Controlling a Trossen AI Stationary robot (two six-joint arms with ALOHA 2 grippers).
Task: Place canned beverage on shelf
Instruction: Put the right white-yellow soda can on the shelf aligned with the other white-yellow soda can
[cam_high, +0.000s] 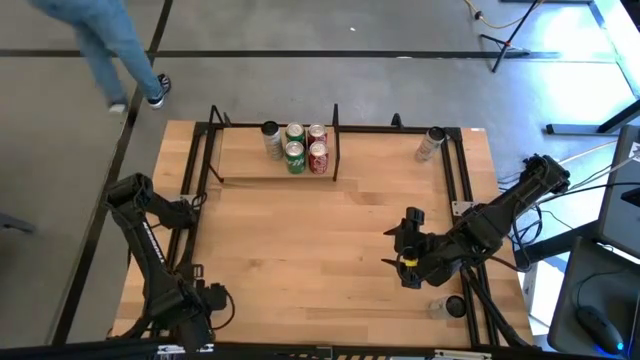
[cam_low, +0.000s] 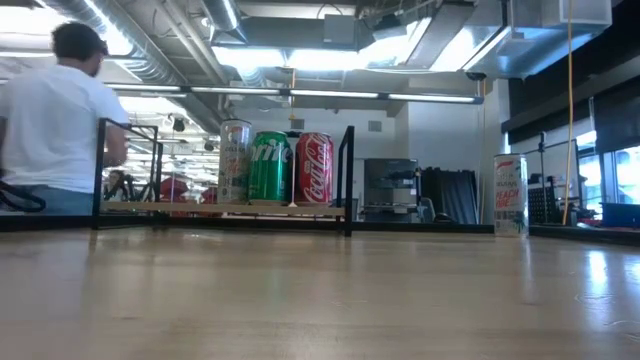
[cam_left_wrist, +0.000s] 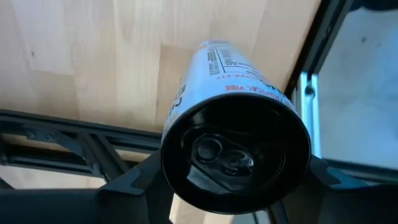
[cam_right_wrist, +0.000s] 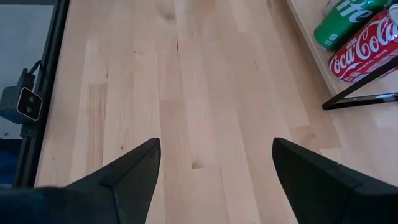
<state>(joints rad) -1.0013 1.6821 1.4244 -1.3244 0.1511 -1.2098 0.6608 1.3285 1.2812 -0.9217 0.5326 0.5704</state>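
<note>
**Five cans up, more waiting**

The shelf at the table's far edge already carried five cans: a tall pale can, two Sprites and two Cokes. A slim can stood off to the far right, well clear of the shelf. The left gripper, low at the near-left corner, looked clamped on a white can. The right gripper hung spread wide and empty over bare tabletop. By my reckoning, at least two placements were left.
</note>
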